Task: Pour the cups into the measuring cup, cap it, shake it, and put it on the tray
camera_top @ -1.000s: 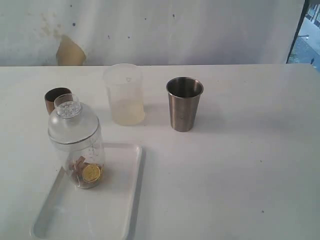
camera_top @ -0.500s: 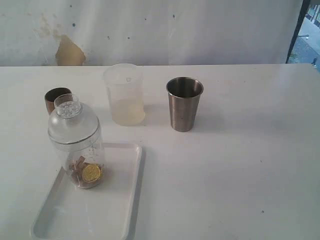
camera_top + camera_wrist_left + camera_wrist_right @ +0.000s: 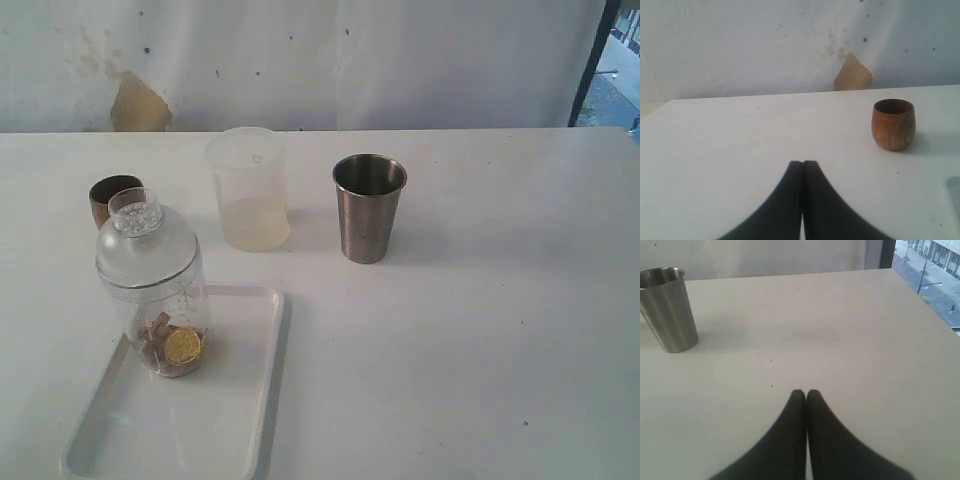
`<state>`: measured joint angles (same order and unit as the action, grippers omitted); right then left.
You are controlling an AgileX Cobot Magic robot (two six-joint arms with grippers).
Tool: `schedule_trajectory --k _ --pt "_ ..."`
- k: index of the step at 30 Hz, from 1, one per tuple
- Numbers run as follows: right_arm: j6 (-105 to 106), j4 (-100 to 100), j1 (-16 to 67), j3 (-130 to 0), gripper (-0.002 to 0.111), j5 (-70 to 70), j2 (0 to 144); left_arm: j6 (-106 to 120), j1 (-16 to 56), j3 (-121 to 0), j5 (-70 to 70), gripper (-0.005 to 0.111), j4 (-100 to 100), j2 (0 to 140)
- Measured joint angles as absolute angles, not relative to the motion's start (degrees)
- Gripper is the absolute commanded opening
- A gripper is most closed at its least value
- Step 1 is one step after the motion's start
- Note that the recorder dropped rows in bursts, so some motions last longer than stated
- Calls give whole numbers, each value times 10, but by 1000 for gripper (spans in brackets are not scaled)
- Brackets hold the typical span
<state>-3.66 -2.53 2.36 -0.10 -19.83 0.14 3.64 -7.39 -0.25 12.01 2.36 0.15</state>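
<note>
Two claws sit empty, the left claw (image 3: 803,165) and right claw (image 3: 806,394) each pinched fully shut. Nothing has shifted since a second ago: the capped clear plastic measuring cup (image 3: 152,300) stands on the shallow white tray (image 3: 240,400), the rounded brown wooden cup (image 3: 108,195) just beyond it, the tapered steel tumbler (image 3: 369,208) farther right.
</note>
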Motion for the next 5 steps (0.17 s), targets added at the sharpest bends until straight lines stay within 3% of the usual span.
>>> schedule_trajectory --k 5 --pt "-37 -25 24 -1 0 -198 1 36 -74 -3 120 0 24 2"
